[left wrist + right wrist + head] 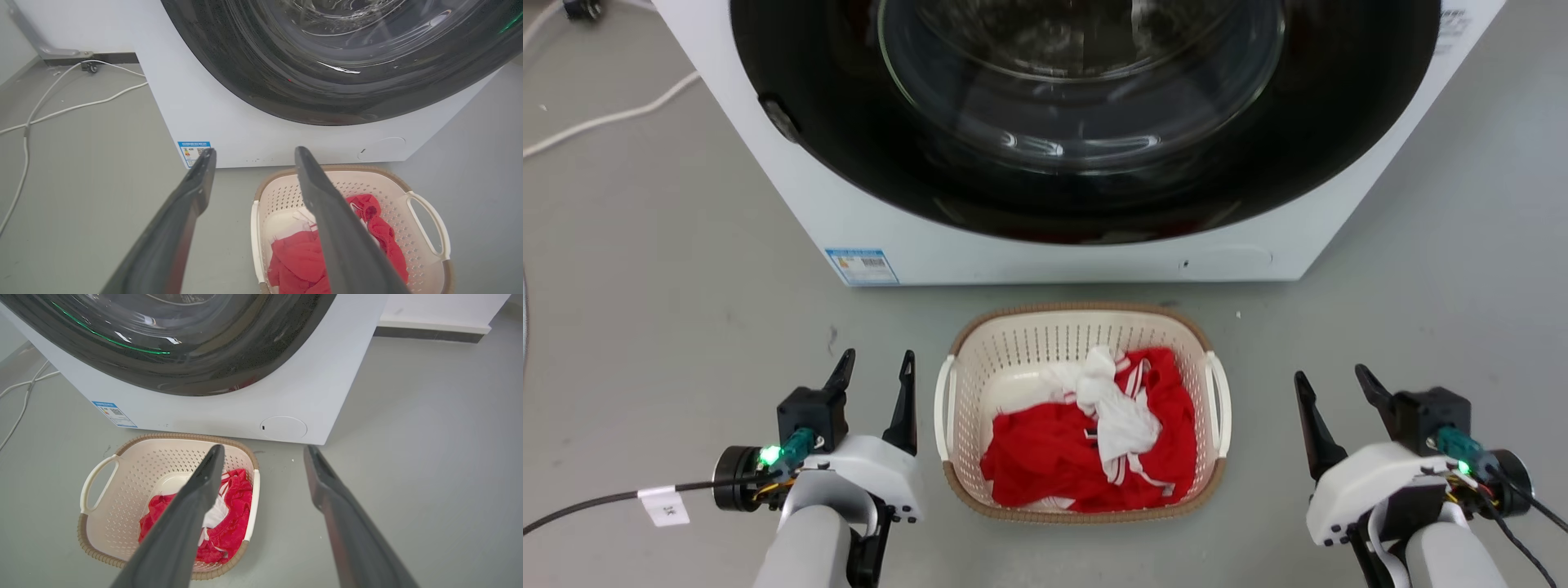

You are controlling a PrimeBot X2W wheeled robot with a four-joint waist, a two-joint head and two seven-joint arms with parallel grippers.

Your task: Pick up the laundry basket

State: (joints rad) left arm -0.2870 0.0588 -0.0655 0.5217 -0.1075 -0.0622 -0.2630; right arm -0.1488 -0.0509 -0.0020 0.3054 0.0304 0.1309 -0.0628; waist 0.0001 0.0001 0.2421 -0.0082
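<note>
Both released, empty: left gripper (879,356) at 9 o'clock of the laundry basket (1045,336); right gripper (1330,372) at 3 o'clock, farther off. Basket sits on grey floor (686,286) holding red and white clothes (1054,457); washing machine (1013,245) at its 12 o'clock.

Grey floor (662,269), smooth, matte. Standing on it: white washer (1045,249), dark round door (1086,122) facing forward. Just before washer, near but apart: basket (1013,359), upright, flat on floor. Left of washer: white cables (605,120), loose, curving back along washer's side. Before washer's left front corner: small dark scuff (832,336). Before washer's right front corner: tiny white speck (1238,314).
</note>
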